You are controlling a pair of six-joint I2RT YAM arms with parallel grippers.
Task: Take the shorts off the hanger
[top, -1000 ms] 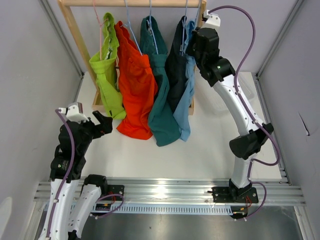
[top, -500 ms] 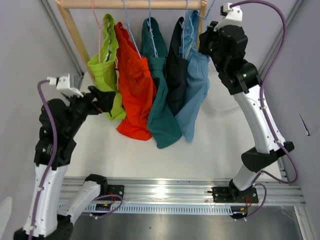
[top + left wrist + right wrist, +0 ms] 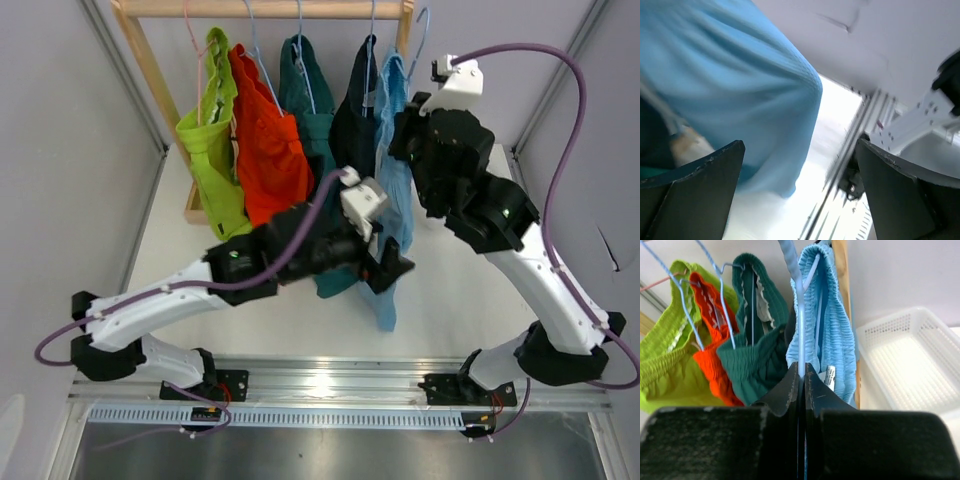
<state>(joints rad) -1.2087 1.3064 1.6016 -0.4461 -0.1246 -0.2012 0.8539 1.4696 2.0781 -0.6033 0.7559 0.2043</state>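
Blue cloth fills the left wrist view: the light blue shorts [image 3: 740,90] hang just ahead of your left gripper [image 3: 797,150], whose two fingers stand wide apart with nothing between them. From above, that arm stretches across the table [image 3: 440,320] to the lower half of the shorts, and the hem dangles below the fingers. Farther back and higher, your right gripper [image 3: 801,367] is pinched tight on the thin wire of the blue hanger [image 3: 800,310], just under the gathered waistband draped over it. Behind that, the lime green pair [image 3: 212,150], orange-red pair [image 3: 268,140], teal pair [image 3: 305,95] and navy pair [image 3: 352,125] hang on their own hangers from the wooden rack [image 3: 260,8], and a white basket [image 3: 910,355] sits off to the right. The blue hanger's hook shows beside the rack's right post, but you cannot tell whether it rests on the rail. You look to be on the first pair, with one arm steadying the hanger and the other about to take the cloth. Next, bring the left fingers around a fold of fabric and close them firmly. Then pull down and away while the right gripper holds the wire steady, so the elastic slides off rather than dragging the hanger.
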